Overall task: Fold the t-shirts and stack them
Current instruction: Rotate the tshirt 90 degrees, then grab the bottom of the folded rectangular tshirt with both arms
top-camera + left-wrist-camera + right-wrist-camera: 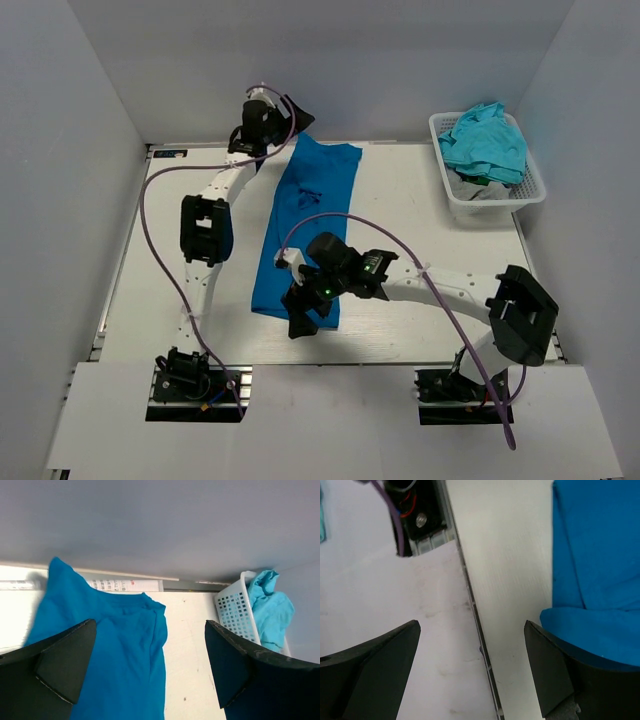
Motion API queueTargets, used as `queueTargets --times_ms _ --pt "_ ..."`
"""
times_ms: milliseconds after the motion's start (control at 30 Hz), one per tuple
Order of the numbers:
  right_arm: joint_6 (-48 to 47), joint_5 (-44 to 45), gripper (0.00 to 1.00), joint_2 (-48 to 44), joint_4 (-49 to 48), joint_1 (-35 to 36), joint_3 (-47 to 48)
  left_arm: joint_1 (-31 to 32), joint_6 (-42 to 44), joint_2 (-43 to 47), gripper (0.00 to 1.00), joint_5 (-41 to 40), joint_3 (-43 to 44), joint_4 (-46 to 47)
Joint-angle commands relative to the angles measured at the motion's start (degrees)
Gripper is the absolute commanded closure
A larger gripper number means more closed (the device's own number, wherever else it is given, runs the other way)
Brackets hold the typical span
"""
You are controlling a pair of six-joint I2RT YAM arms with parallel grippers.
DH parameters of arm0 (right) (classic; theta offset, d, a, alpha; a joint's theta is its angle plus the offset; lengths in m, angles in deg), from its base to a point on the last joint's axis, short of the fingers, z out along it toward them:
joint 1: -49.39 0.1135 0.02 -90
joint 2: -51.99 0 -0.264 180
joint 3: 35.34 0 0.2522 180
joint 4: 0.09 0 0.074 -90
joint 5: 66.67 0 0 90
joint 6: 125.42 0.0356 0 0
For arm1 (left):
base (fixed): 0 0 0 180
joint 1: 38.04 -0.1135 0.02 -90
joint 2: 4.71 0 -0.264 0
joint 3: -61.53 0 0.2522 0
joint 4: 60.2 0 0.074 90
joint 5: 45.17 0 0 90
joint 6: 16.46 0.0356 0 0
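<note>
blue t-shirt (325,175): soft cotton, long narrow fold | basket (495,208): white lattice

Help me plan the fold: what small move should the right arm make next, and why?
Probably lower the right gripper and pinch the near end of the blue shirt. It lies in a long narrow strip, both grippers are open, and the left gripper sits at the far end.
</note>
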Motion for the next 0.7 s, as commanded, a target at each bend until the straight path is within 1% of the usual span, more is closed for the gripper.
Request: queueTargets --times_ms 0,33,67,100,133,167,200,233,267,300,333,367,433,467,533,567,600,633,667 --pt "4.68 5.18 0.10 -3.35 -3.30 0.08 1.99 -1.58 3.18 5.73 0.00 5.84 0.65 -3.67" --pt "5.31 7.06 0.10 -3.80 -3.30 0.08 1.55 -2.19 4.32 6.70 0.00 7.06 0.66 -7.34" --pt "6.10 11.51 0.10 -5.11 -2.78 -0.18 0.59 -2.20 5.81 9.58 0.00 7.60 0.66 -9.63" --pt "8.37 13.82 0.10 -5.82 -1.90 -0.27 -0.46 -2.81 7.40 11.61 0.00 7.60 -0.64 -12.62" --pt "9.27 17.76 0.10 -7.13 -1.29 -0.53 -1.60 -2.81 10.46 14.15 0.00 5.51 -2.14 -19.61" --pt "11.63 21.71 0.10 -8.80 -0.67 -0.97 -2.14 -2.81 11.62 17.14 0.00 3.49 -8.15 -22.64" --pt "13.22 24.10 0.10 -9.60 0.99 -1.24 -3.53 -2.81 12.24 24.65 0.00 1.04 -12.74 -25.10" --pt "17.58 30.22 0.10 -11.95 1.44 -1.59 -5.20 -2.81 12.24 28.81 0.00 -4.12 -17.92 -26.87" --pt "19.10 31.84 0.10 -12.76 2.05 -2.03 -6.09 -2.29 11.72 33.03 0.00 -5.48 -29.37 -28.54" --pt "20.77 33.25 0.10 -13.46 2.49 -3.07 -7.14 -2.29 11.72 37.16 0.00 -6.10 -35.84 -28.03" --pt "24.01 35.35 0.10 -15.30 4.33 -3.52 -9.76 -2.29 10.59 45.73 0.00 -7.15 -42.34 -27.07" --pt "26.22 36.59 0.10 -15.75 5.04 -4.48 -10.66 -1.76 8.14 50.08 0.00 -7.16 -54.76 -24.45" --pt "28.25 35.91 0.10 -16.54 6.88 -6.06 -13.11 -1.76 6.71 57.82 0.00 -7.16 -66.08 -20.93" --pt "29.04 35.56 0.10 -16.72 7.76 -6.25 -13.39 -1.76 5.32 63.95 0.00 -6.55 -74.84 -19.08" --pt "29.49 34.23 0.10 -16.29 8.03 -7.03 -14.79 -1.76 3.64 68.30 0.00 -5.85 -82.70 -20.02" --pt "29.75 33.62 0.10 -15.07 8.12 -7.21 -15.50 -1.76 2.94 69.80 0.00 -5.84 -84.66 -20.64" --pt "29.32 33.01 0.11 -14.27 7.86 -7.39 -15.68 -1.24 2.93 72.16 0.00 -4.71 -86.68 -20.64" --pt "29.14 32.48 0.12 -13.65 6.99 -7.91 -15.68 -1.23 2.93 72.71 0.00 -3.75 -90.18 -19.60" --pt "28.44 32.39 0.16 -12.86 7.07 -8.09 -15.59 -1.23 2.93 72.71 0.00 -2.69 -91.52 -19.59"
